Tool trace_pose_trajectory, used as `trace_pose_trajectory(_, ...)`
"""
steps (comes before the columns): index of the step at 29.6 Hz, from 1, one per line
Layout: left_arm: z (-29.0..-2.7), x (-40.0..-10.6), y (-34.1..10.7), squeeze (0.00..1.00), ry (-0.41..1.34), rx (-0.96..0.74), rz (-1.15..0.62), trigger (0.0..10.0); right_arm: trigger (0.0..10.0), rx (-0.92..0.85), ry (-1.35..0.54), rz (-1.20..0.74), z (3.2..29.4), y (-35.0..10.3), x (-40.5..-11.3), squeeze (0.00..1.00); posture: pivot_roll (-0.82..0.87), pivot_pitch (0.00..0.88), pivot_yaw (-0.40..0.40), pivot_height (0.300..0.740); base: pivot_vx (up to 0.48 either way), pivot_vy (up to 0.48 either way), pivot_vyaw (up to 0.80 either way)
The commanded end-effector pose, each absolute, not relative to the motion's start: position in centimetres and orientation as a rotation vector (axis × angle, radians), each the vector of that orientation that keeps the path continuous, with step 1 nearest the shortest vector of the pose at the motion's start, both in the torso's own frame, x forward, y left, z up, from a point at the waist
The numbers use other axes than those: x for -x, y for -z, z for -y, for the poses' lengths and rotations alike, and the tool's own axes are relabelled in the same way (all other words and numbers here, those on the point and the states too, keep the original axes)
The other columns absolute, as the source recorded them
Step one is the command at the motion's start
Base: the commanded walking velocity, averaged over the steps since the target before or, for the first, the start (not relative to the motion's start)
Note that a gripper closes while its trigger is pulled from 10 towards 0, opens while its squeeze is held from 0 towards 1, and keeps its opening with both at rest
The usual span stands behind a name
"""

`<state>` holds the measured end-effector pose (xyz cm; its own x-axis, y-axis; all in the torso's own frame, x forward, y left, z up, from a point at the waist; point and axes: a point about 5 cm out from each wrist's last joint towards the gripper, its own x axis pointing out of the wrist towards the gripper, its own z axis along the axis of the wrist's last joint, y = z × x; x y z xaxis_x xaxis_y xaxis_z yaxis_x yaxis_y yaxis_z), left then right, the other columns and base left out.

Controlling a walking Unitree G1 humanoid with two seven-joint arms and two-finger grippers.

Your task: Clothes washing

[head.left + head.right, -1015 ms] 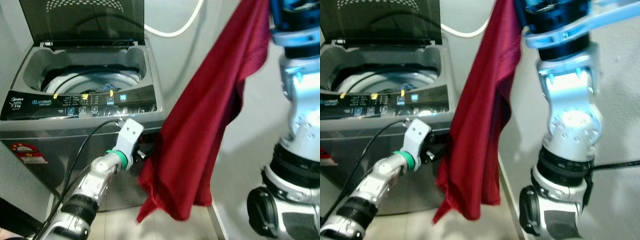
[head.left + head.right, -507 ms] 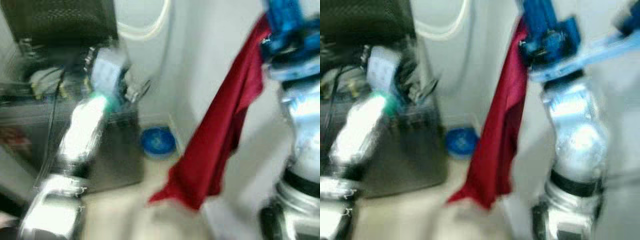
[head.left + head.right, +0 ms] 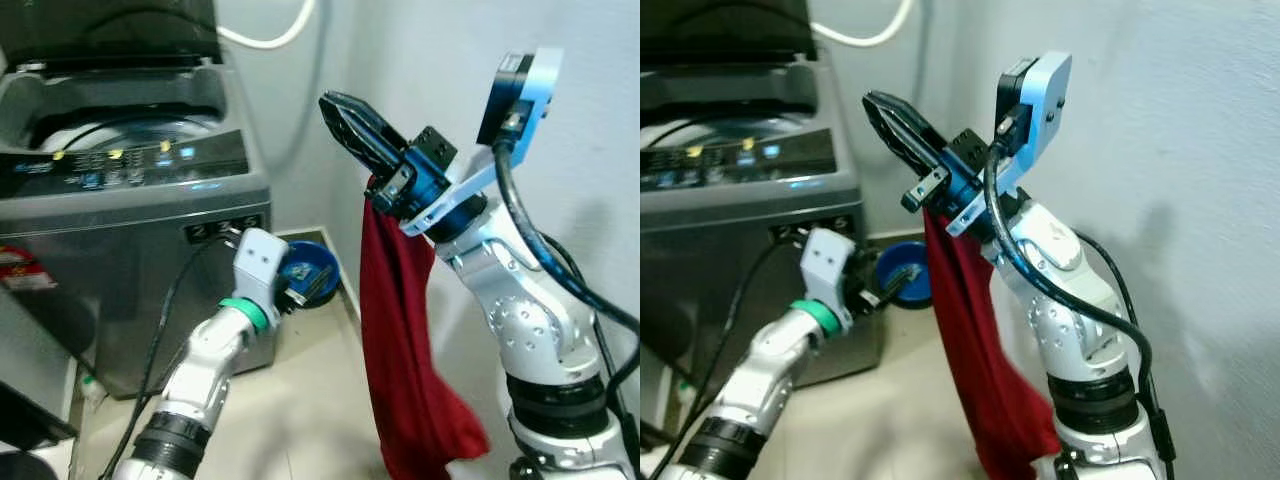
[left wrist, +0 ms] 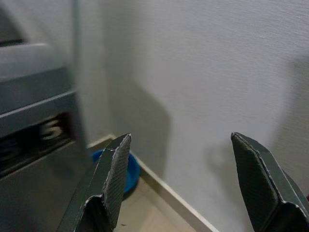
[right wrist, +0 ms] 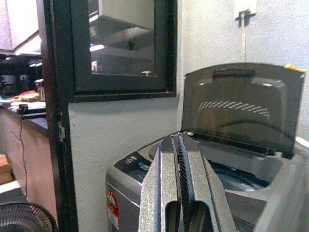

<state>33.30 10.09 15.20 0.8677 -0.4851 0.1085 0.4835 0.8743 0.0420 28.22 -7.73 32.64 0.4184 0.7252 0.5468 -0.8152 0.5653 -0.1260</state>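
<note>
The red garment (image 3: 400,340) hangs in a long fold down to the floor, right of the grey top-load washing machine (image 3: 130,215), whose lid stands open. My right gripper (image 3: 333,102) is raised at chest height and points toward the washer. Its fingers (image 5: 166,179) are pressed together. The garment hangs from under their root, and none of it shows at the tips. My left gripper (image 4: 178,145) is open and empty, low by the washer's front right corner (image 3: 296,290), close to a blue basin (image 3: 318,270).
A white wall runs close along the right, leaving a narrow strip of floor (image 3: 300,420) beside the washer. A white hose (image 3: 268,40) loops behind the washer. A dark-framed window (image 5: 120,48) and a fan (image 5: 26,220) lie beyond the machine.
The camera has swung right and down. My right arm has come down from overhead, its gripper now pointing at the washer with the garment hanging beneath. The left gripper has moved closer to the blue basin.
</note>
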Motion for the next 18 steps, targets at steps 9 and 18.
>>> trace_pose_trajectory(9,-9.5,-32.3,-13.8,0.00,0.532,-0.063,0.082,10.0,10.0,-0.118,-0.845,0.536,7.7,-29.7,-29.7,0.00,0.08,0.012,-0.013,0.740,0.000,0.000,0.00)
trace_pose_trajectory(18,-14.3,-25.4,-12.5,0.00,0.602,-0.116,0.002,10.0,10.0,0.015,-0.543,0.437,9.0,-25.0,-31.7,0.00,0.09,0.032,-0.016,0.740,0.000,0.000,0.00)
